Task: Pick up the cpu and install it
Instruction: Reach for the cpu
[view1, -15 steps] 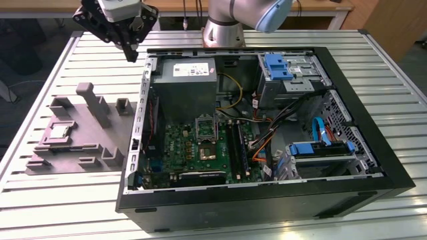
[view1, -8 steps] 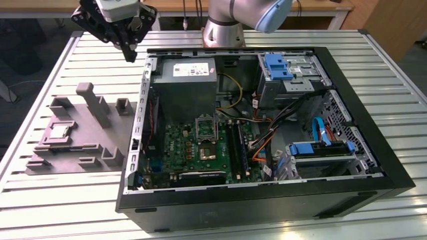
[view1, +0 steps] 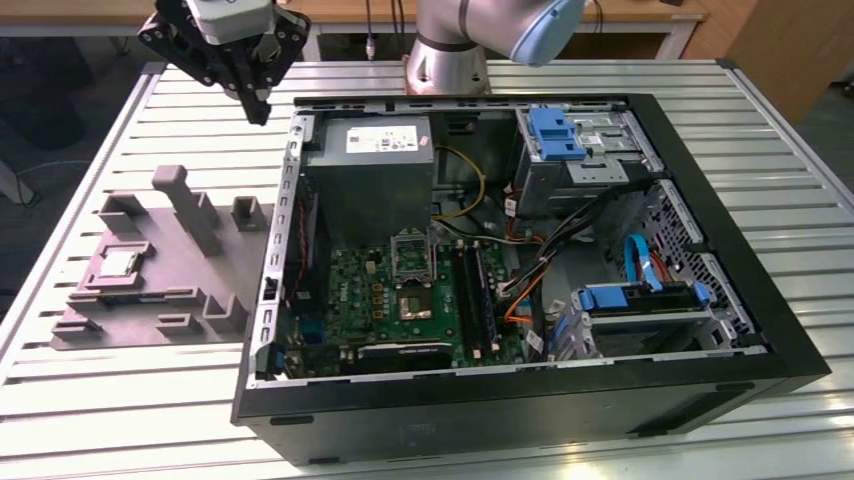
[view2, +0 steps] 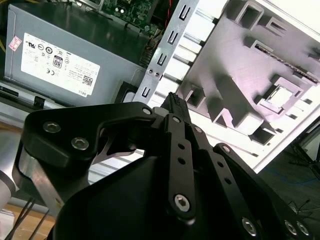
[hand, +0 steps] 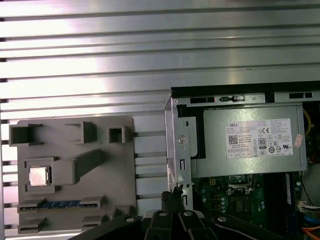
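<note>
The cpu (view1: 118, 262), a small pale silver square, lies in a recess of the grey moulded tray (view1: 160, 320) on the exterior view's left; both wrist views show the cpu (view2: 282, 95) (hand: 38, 176) too. My gripper (view1: 255, 108) hangs high above the table, beyond the tray and beside the far left corner of the open computer case (view1: 747, 300). Its fingers meet at one tip (view2: 173, 101) and hold nothing. The black socket with its metal frame (view1: 411, 254) sits on the green motherboard inside the case.
The case stands on a slatted metal table (view1: 801, 150). A grey power supply (view1: 374, 165), blue drive brackets (view1: 554, 132), a dark glossy chip (view1: 407, 306) and loose cables (view1: 534, 270) crowd the inside. Grey posts (view1: 187, 205) rise from the tray.
</note>
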